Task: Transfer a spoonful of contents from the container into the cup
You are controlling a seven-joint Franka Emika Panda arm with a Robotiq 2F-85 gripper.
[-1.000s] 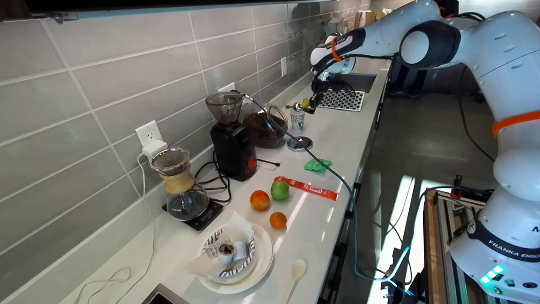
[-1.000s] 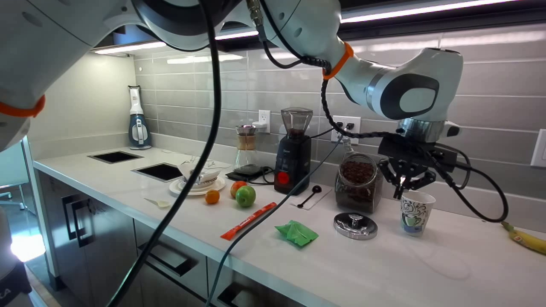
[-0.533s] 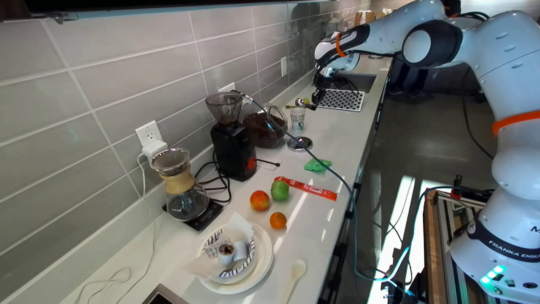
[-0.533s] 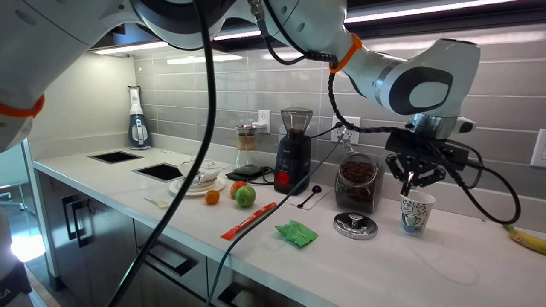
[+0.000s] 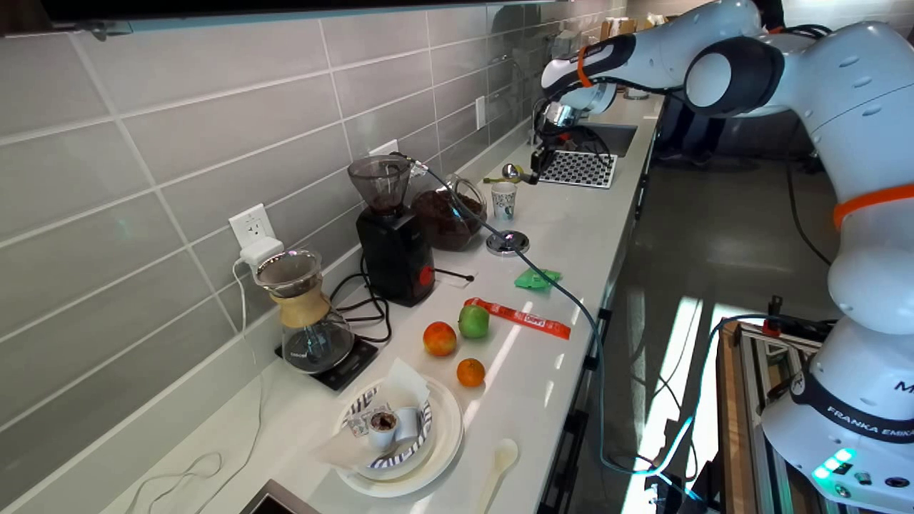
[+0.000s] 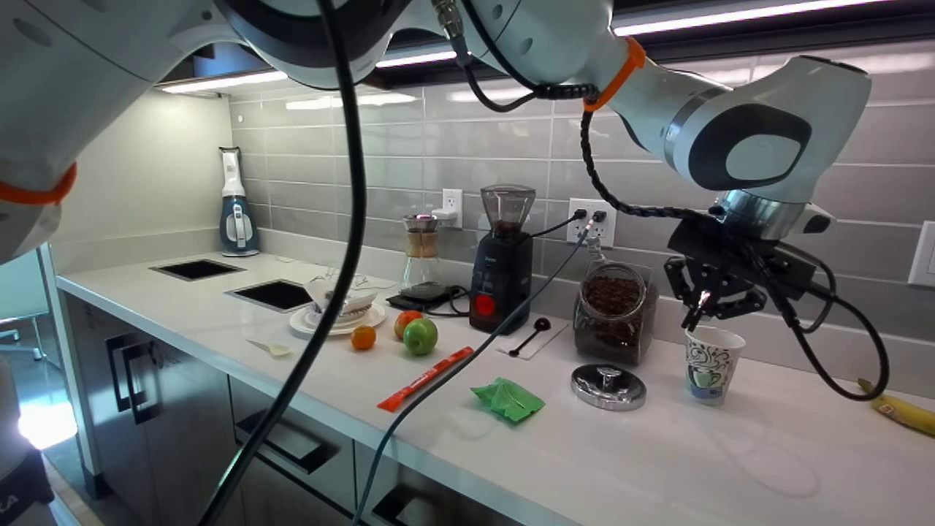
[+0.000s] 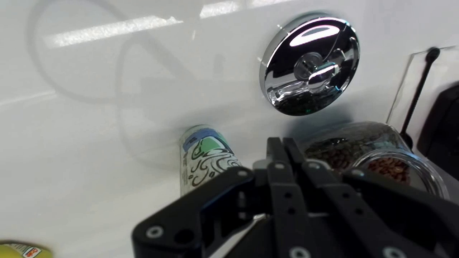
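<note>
The container is a glass jar of dark beans, tilted against the back of the counter. To its right stands the cup, a patterned white paper cup, upright on the counter. My gripper is shut on a metal spoon, whose round shiny bowl sits just above the cup's rim. Whether anything lies in that bowl cannot be seen. In the wrist view the fingers are pressed nearly together between the cup and the jar; the spoon is hidden there. The cup's inside does not show.
A chrome lid lies in front of the jar, with a green packet and a red stick pack farther left. A black grinder and a black spoon stand beside the jar. A banana lies right of the cup.
My gripper has risen a little and shifted right with the spoon, its wrist tilting more. The spoon's bowl has lifted away from the cup's rim. The cup and jar stay put.
</note>
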